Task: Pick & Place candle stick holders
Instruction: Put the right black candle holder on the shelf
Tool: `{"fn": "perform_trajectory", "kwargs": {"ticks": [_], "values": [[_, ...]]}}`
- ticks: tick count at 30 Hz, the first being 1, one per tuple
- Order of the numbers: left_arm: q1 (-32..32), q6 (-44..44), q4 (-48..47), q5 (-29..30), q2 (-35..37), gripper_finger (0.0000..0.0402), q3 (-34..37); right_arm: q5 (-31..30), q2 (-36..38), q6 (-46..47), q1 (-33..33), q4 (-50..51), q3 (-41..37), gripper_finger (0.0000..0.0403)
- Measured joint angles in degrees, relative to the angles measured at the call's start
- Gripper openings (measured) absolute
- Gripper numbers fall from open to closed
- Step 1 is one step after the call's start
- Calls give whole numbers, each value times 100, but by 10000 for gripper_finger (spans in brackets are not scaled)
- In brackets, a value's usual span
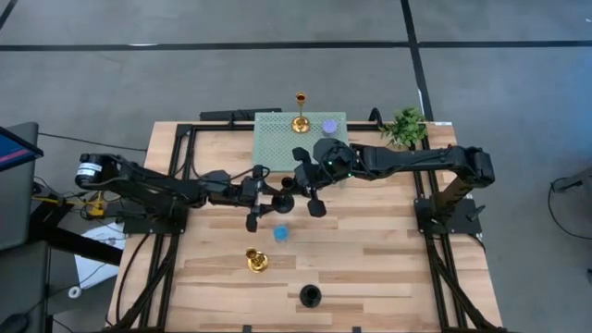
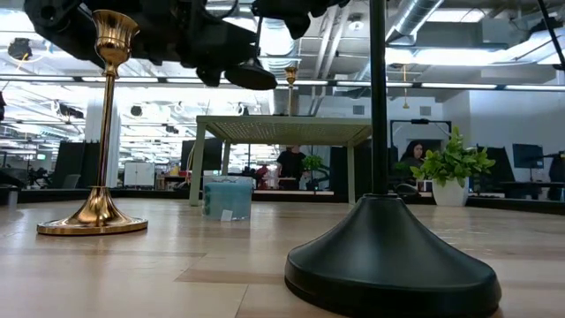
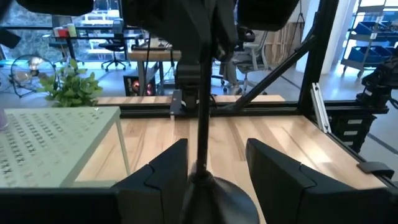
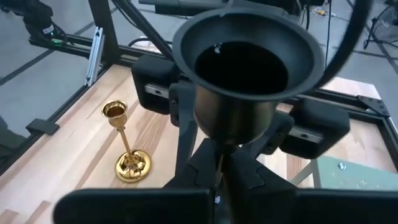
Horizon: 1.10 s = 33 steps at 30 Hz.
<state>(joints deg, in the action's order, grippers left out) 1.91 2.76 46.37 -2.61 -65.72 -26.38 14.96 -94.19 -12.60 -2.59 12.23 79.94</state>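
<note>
Pale butcher-block planks make up the table [image 1: 388, 268], which sits in an open workshop with desks and shelving behind it. Above the middle of the table, just in front of the pale green perforated stand [image 1: 277, 139] and clear of the wood, hangs a slim black metal candle stick holder with a round base [image 4: 249, 62].

The right gripper [image 4: 217, 168] has its fingers clamped on the thin stem just under the cup. The left gripper [image 3: 217, 155] faces it from the other side, its fingers [image 3: 158, 180] spread apart on either side of the lower stem, just above the flared base, and not pressing on it.

This looks like a hand-over between the arms. To do it well, the left fingers should close squarely on the stem with the stem centred between them. The right should let go only once that grip is firm, because a slim round stem can swivel or slip in a loose pinch.

The holder's long axis runs along its stem and stands roughly upright, with the cup up toward the right wrist and the base down toward the table. I cannot tell whether it leans slightly.

Elsewhere, a shiny gold candle stick holder [image 1: 300, 116] and a squat purple cylinder [image 1: 329, 126] stand on the perforated stand. On the table nearer the front are a squat blue cylinder [image 1: 281, 233], a second gold holder [image 1: 256, 261] and a second black holder [image 1: 310, 296].
</note>
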Motion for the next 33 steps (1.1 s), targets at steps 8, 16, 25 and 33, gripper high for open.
{"fn": "perform_trajectory", "kwargs": {"ticks": [8,16,25,33], "values": [[0,-4,49,0,-466,159,-413,0,0,0,54,88,0,0],[-4,-4,52,115,-483,135,-471,0,-2,2,70,279,-2,0],[0,-5,83,322,-474,70,-473,-22,-2,0,68,253,-2,0],[2,20,81,317,-474,15,-471,-28,-2,4,66,258,-2,0]]}}
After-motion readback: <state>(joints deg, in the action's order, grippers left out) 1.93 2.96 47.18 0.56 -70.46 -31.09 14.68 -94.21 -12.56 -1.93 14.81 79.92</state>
